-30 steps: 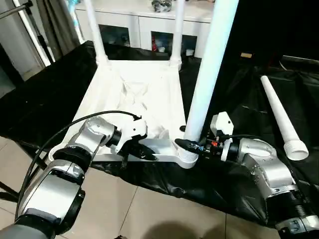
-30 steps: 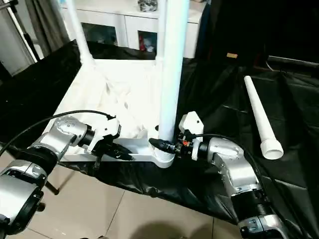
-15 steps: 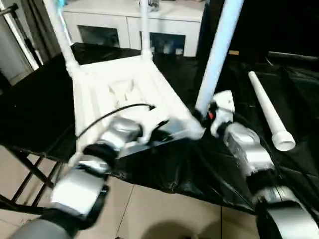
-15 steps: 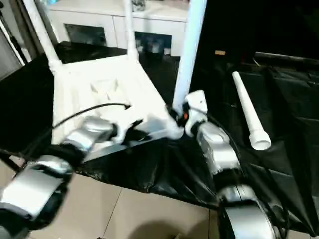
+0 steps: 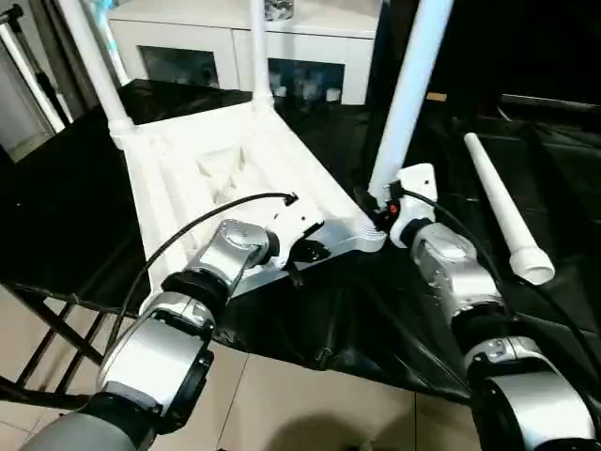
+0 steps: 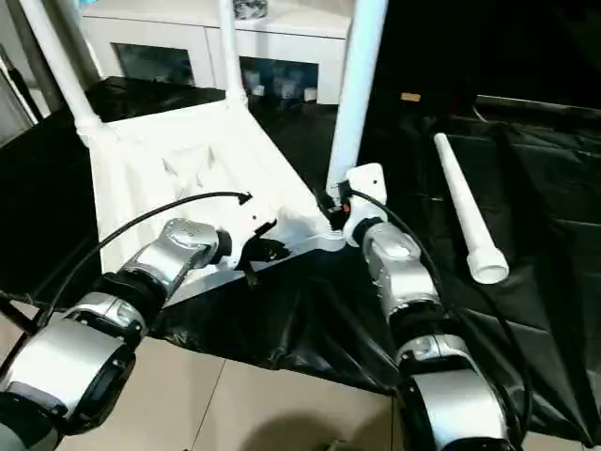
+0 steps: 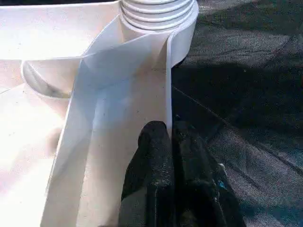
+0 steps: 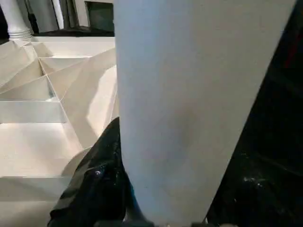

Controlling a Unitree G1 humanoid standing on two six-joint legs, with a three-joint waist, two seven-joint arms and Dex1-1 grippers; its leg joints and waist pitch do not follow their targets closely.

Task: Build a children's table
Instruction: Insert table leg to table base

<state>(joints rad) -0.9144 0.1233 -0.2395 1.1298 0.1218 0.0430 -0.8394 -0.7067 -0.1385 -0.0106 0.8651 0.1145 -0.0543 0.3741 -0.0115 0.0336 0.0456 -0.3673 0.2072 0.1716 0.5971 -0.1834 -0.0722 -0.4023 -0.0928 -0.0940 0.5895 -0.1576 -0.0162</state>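
Black cloth (image 5: 75,207) — upturned tabletop (image 5: 211,169), right tool (image 5: 380,211) half-hidden behind leg (image 5: 408,94).

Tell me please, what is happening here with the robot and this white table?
The robot is assembling an upside-down tabletop on a black-covered surface. Its left pincer is shut on the tabletop's near rim, and its right pincer grips a leg standing in the near corner socket. Two far legs are fitted; the fourth leg lies loose to the right.

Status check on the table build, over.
Left end effector shut on white plastic tabletop rim. Right end effector grips upright white tubular leg. Fourth leg loose on black cloth.
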